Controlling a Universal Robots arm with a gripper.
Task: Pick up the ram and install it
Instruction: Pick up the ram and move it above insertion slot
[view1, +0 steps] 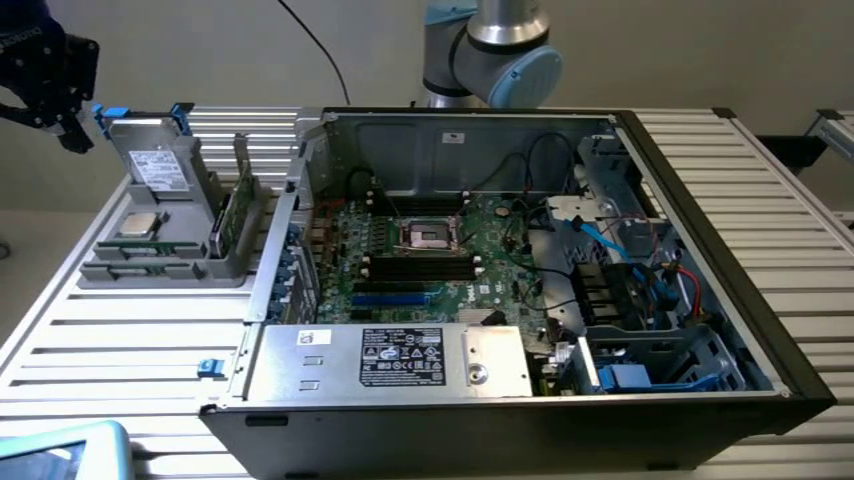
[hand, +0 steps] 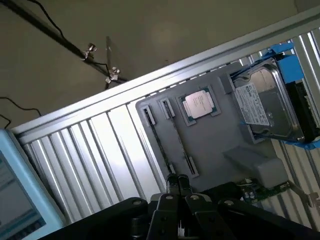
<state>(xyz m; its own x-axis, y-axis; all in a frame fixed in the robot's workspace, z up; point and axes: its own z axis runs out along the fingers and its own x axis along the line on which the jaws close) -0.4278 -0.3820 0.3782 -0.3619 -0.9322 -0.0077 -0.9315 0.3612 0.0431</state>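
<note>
- Saw fingers (hand: 183, 181) pinched shut, holding nothing.
- Spotted slim green circuit-board ram stick (view1: 236, 215) standing on edge in grey plastic tray (view1: 120, 270), below and ahead of fingers, apart from them.
- Judged that descending shut would strike its top edge, not straddle it.
- Feared off-centre grip tilting stick, jamming it in slot.
- Reckoned sideways drift could bump square silver processor chip (view1: 138, 224) beyond fingertips.

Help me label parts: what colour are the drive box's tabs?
The tabs are blue, clearest in the wrist view.
</note>
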